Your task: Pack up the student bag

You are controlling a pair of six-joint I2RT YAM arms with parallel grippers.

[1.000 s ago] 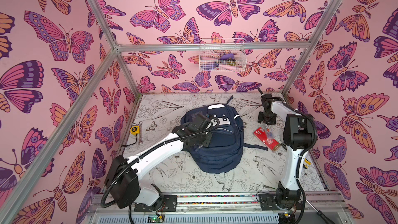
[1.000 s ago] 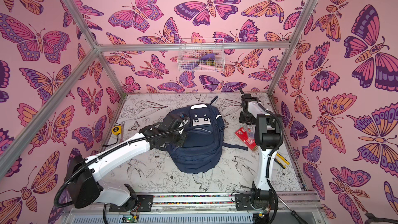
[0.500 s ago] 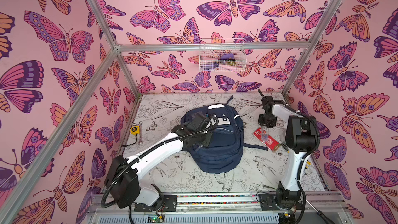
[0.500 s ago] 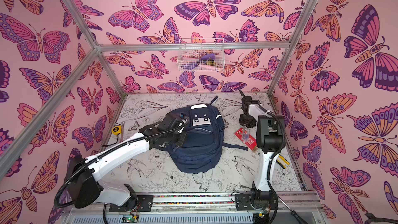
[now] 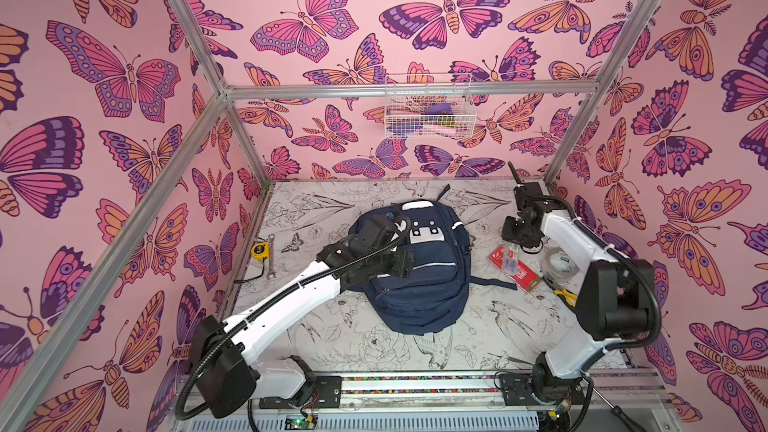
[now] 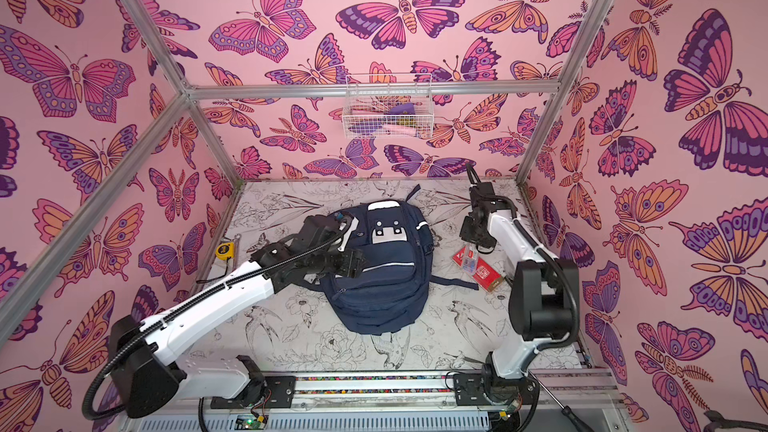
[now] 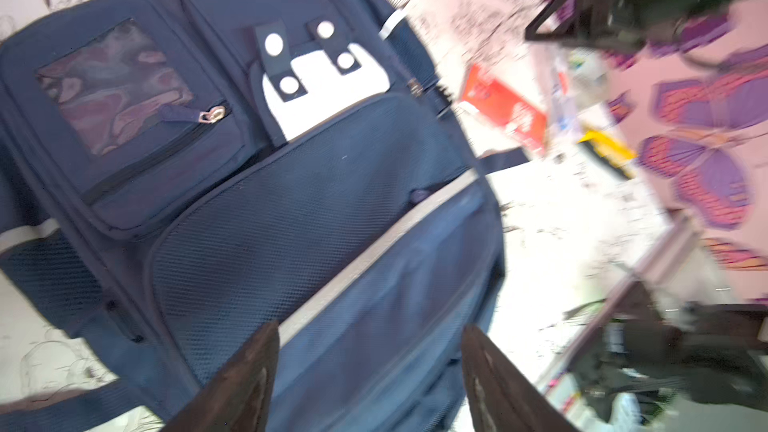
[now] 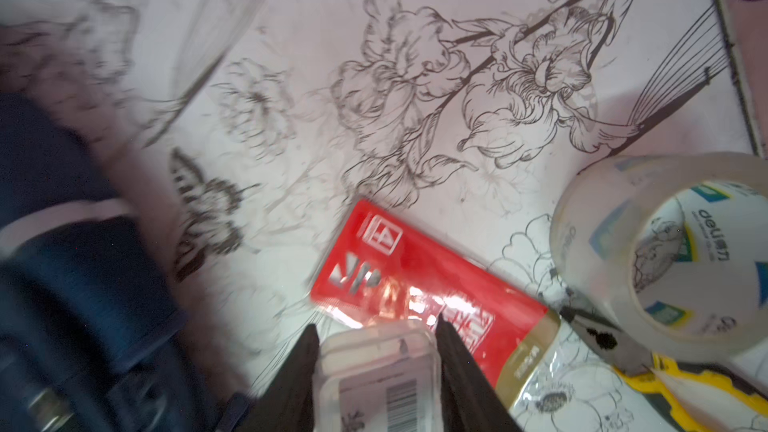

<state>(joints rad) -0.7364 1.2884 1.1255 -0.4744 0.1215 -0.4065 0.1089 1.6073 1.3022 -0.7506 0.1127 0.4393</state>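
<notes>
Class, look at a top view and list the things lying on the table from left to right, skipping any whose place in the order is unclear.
In a top view: yellow tape measure → student bag → red packet → roll of clear tape.

Recorded: the large navy blue fabric backpack (image 5: 419,284) is marked with thin pale stripes. Its white patch (image 7: 328,93) is crossed by dark tabs with white dots. The enclosure walls (image 5: 374,6) are pink, printed with magenta, purple and orange butterflies. The white tabletop sheet (image 5: 353,347) is covered with black line drawings of flowers and birds.

- flat red packet (image 8: 415,272): white markings, tan end band
- small tape measure (image 5: 259,249): yellow
- small clear plastic case (image 8: 376,367): white barcode label
- translucent tape roll (image 8: 590,222): core printed blue, green and yellow
</notes>
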